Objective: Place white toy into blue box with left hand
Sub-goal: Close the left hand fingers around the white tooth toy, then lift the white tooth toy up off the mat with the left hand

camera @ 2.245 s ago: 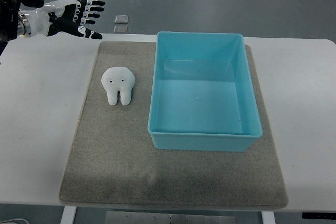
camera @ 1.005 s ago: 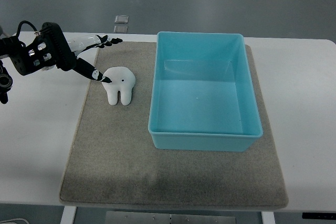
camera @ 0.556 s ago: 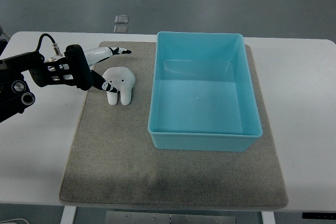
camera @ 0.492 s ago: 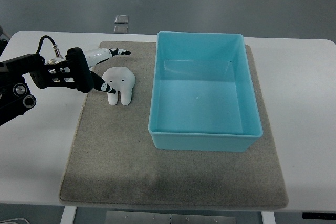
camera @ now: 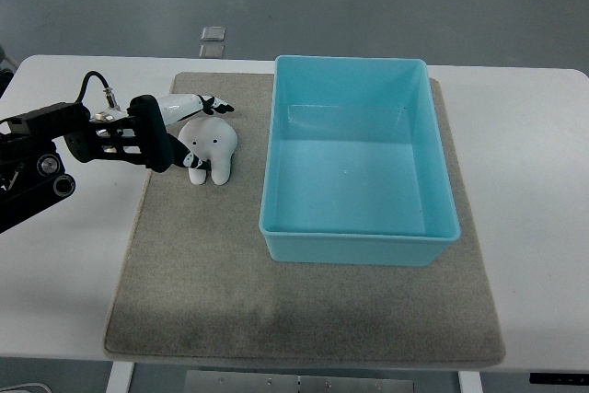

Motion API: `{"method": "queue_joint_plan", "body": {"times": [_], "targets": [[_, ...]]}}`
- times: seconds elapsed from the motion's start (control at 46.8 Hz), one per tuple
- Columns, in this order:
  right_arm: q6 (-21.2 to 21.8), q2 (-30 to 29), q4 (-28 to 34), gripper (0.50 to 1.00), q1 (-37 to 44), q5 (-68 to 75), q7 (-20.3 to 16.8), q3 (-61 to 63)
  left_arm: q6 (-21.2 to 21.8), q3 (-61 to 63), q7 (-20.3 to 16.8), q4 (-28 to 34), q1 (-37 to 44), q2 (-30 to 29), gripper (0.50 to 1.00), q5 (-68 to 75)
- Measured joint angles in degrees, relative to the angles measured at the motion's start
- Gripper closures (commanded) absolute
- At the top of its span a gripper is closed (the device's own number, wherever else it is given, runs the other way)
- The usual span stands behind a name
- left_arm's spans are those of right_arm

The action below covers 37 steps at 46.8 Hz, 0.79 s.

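The white toy (camera: pixel 210 148) is shaped like a molar tooth and lies flat on the grey mat (camera: pixel 230 283), its long axis running roughly from the far side of the counter (camera: pixel 64 255) toward the near side: the rounded crown points away from the robot and the two stubby roots point toward it. It looks soft and matte, with smooth, plump contours and two small black dots for eyes on the crown. It sits on the far left part of the mat, just left of the blue box (camera: pixel 354 248) but apart from it. The box is a rectangular, open-topped tub of smooth, slightly glossy turquoise plastic with rounded corners and a thin rim. The mat is a felt-like rectangle with a coarse, fibrous surface, spread over the smooth white counter. The left hand (camera: pixel 184 126) reaches in from the left, black and white with exposed cabling on the forearm; its fingers (camera: pixel 213 105) are partly curled around the left and far edges of the toy, touching it, though a firm grip cannot be confirmed.
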<state>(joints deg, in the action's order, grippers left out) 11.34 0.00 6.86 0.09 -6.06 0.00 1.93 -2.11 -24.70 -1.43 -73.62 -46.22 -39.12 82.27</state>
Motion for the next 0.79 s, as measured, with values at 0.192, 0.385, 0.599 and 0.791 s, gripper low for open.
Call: {"method": "queue_joint_plan", "body": {"times": [0.192,0.385,0.599,0.791], "targets": [[0.0,0.0,0.0,0.564,0.0,0.0,0.0,0.0,-0.44,0.09,0.18,0.95,0.07,0.01,0.711,-0.01],[0.0,0.0,0.0,0.564,0.0,0.0,0.0,0.0,-0.61,0.09,0.29,1.03,-0.01,0.01,0.846,-0.09],[0.0,0.0,0.0,0.564,0.0,0.0,0.0,0.0,-0.77,0.15,0.29,1.03,-0.09,0.01,0.956,-0.03],[0.0,0.0,0.0,0.564,0.0,0.0,0.0,0.0,-3.4,0.23,0.27,1.09,-0.78,0.01,1.0,-0.1]]}}
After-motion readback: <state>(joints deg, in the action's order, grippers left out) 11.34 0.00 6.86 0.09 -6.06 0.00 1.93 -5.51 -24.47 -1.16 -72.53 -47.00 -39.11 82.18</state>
